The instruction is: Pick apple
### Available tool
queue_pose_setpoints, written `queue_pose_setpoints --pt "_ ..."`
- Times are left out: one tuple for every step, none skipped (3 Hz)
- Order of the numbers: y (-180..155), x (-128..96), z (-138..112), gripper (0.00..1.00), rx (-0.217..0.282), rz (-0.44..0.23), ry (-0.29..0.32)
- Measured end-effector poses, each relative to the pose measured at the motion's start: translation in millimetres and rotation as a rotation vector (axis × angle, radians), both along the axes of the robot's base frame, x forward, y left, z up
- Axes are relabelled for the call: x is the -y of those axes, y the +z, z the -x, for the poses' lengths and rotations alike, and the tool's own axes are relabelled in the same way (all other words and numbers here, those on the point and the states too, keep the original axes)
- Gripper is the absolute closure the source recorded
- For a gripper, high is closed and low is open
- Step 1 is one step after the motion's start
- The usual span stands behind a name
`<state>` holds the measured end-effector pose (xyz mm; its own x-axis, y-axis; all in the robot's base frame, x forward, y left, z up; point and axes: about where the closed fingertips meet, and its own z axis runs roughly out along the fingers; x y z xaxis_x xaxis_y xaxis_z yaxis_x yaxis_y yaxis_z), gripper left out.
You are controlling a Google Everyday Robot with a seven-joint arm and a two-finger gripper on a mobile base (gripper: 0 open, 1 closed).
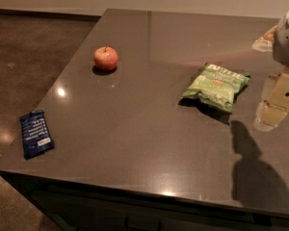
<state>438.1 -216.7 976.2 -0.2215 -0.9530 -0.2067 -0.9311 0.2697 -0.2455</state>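
Observation:
The apple (106, 58) is small, round and red with yellowish patches and a short stem. It stands upright on the dark grey counter (135, 129), toward its far left. My gripper (278, 101) is at the right edge of the view, above the counter, far to the right of the apple and just right of the green chip bag (216, 86). It holds nothing that I can see. Its shadow falls on the counter below it.
A dark blue snack packet (35, 133) lies near the counter's front left corner. A pale finger of my gripper shows at the far right. The counter's left edge drops to a brown floor (29, 52).

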Motion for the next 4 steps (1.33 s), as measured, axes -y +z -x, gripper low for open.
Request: queue_pose_setpoints --pt "3 -6 -4 0.0 0.008 -0.009 0.009" --pt "9 -51 -36 0.0 0.032 -0.093 0.063" --pt "9 -90 -62 0.0 0.049 -0.141 0.079" --pt "-2 -135 -96 0.0 0.06 -0.171 0.079"
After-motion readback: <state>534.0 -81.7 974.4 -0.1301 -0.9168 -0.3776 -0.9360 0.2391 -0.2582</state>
